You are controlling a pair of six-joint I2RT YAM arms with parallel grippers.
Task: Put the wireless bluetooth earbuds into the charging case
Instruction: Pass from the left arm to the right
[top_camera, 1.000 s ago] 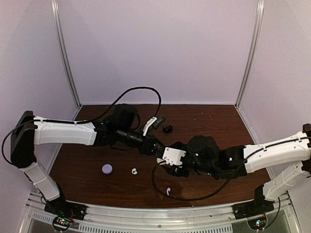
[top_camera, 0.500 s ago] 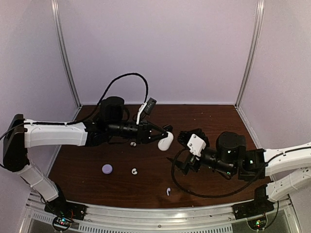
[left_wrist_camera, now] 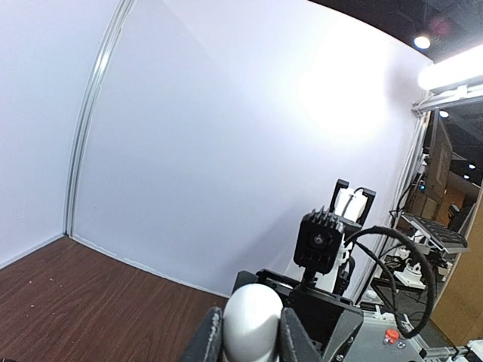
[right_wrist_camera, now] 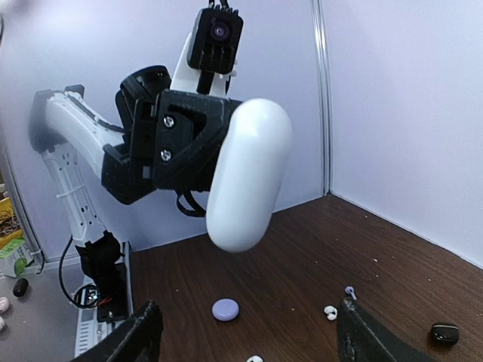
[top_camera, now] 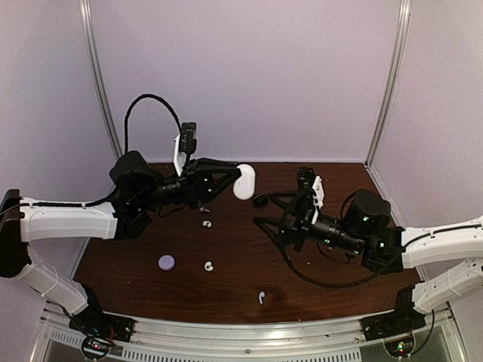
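My left gripper [top_camera: 240,179] is shut on a white pebble-shaped charging case [top_camera: 244,182], closed, held in the air above the back of the table. The left wrist view shows the case [left_wrist_camera: 253,320] between the fingers, and the right wrist view shows it [right_wrist_camera: 249,177] hanging in front. My right gripper [top_camera: 273,211] is open and empty, tilted up and facing the case. On the table lie white curled earbuds [top_camera: 206,224] [top_camera: 209,265], a tiny lavender earbud [top_camera: 204,210], a stemmed white earbud [top_camera: 261,297] and a small black case [top_camera: 260,200].
A round lavender case [top_camera: 166,262] lies front left; it also shows in the right wrist view [right_wrist_camera: 225,309]. White walls with metal posts close the back and sides. Black cables loop off both arms.
My left gripper has lifted the white case up and back from the table's middle. My right arm has risen, tilted upward and spread its fingers.
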